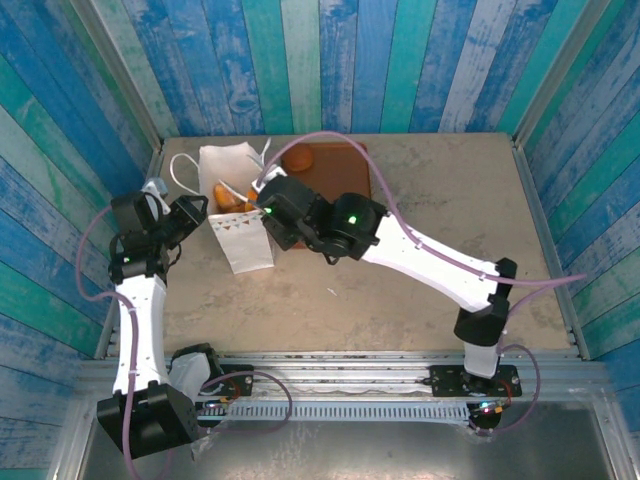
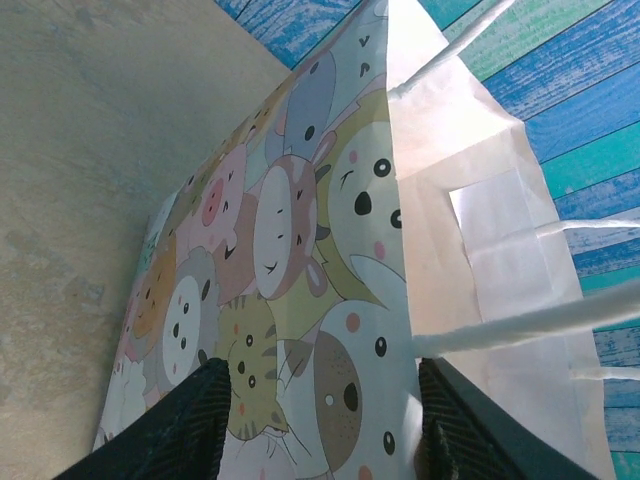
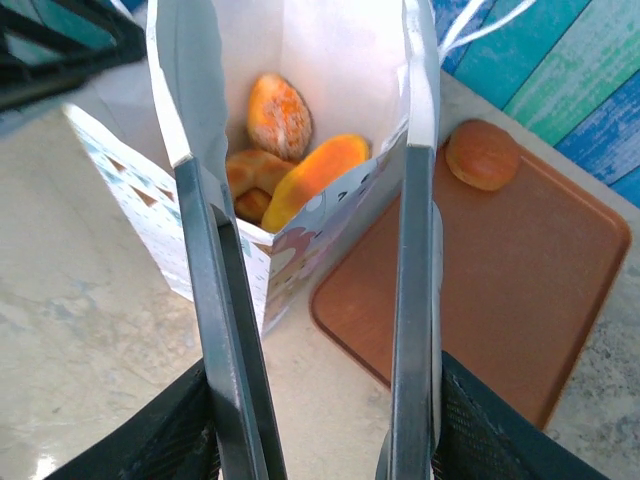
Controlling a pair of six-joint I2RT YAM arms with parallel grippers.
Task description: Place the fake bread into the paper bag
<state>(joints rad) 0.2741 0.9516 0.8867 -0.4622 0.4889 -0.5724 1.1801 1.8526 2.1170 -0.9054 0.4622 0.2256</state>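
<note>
Bun [image 3: 483, 154] at 11 o'clock on tray [image 3: 480, 290]: probably light, stiff, slippery; pinch across middle. Right claw [image 3: 300, 40] holding tongs, empty; left claw [image 2: 322, 400] wide, astride bag [image 2: 300, 220].

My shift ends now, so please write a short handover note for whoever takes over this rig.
Left gripper: jaws apart astride the paper bag at its printed side; grip unclear.
Right gripper: holding tongs, open and empty, above the bag's mouth.
Done: several fake bread pieces lie inside the upright bag.
To do: one bun sits on the brown tray beside the bag; it goes in next.
</note>
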